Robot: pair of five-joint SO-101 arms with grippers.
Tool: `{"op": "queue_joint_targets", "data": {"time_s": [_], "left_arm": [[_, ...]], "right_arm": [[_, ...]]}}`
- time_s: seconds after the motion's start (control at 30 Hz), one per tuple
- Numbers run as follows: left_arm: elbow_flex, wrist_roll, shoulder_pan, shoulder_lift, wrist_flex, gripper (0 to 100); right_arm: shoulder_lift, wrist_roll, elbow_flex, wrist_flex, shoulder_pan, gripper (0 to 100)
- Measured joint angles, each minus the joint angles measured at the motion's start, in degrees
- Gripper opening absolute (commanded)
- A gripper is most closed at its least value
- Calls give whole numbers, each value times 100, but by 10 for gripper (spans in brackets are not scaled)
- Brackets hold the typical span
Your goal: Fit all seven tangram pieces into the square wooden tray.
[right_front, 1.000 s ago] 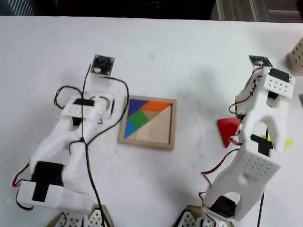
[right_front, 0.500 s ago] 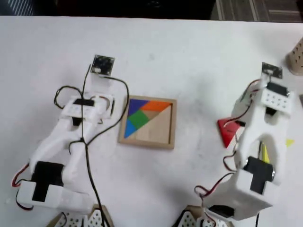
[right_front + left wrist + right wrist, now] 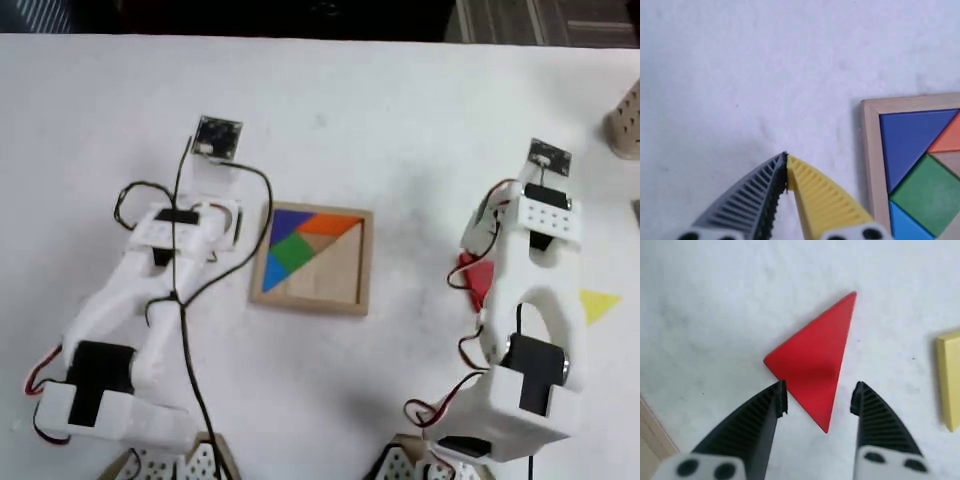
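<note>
The square wooden tray (image 3: 356, 300) lies mid-table, holding a dark blue triangle (image 3: 289, 221), an orange piece (image 3: 331, 224), a green square (image 3: 292, 252), a light blue triangle (image 3: 271, 276) and a small brown triangle; the rest of its floor is bare wood. A red triangle (image 3: 815, 357) lies flat on the table to its right, partly under the right arm (image 3: 530, 300). My right gripper (image 3: 820, 392) is open, its fingers straddling the triangle's lower corner. A yellow triangle (image 3: 598, 303) lies further right. My left gripper (image 3: 786, 167) is shut and empty, just left of the tray (image 3: 869, 150).
A wooden object (image 3: 628, 120) stands at the table's far right edge. Perforated arm bases (image 3: 205, 462) sit at the near edge. Loose black cables (image 3: 190, 300) run over the left arm. White table stretches open behind the tray.
The right arm swung left and its wrist came over the red triangle. The yellow triangle, earlier mostly covered by the arm, now shows. The left arm has not moved.
</note>
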Motion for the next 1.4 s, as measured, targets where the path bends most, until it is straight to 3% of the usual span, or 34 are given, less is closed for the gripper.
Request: {"op": "queue_joint_targets", "data": {"time_s": [0.27, 0.97, 1.4], "left_arm": [[0, 0, 0, 0, 0, 24], [0, 0, 18, 0, 0, 24], [0, -9, 18, 0, 0, 24]], "right_arm": [[457, -932, -35, -589, -149, 270], [2171, -976, -1793, 484, -659, 272], [2277, -976, -1881, 598, -615, 252]]}}
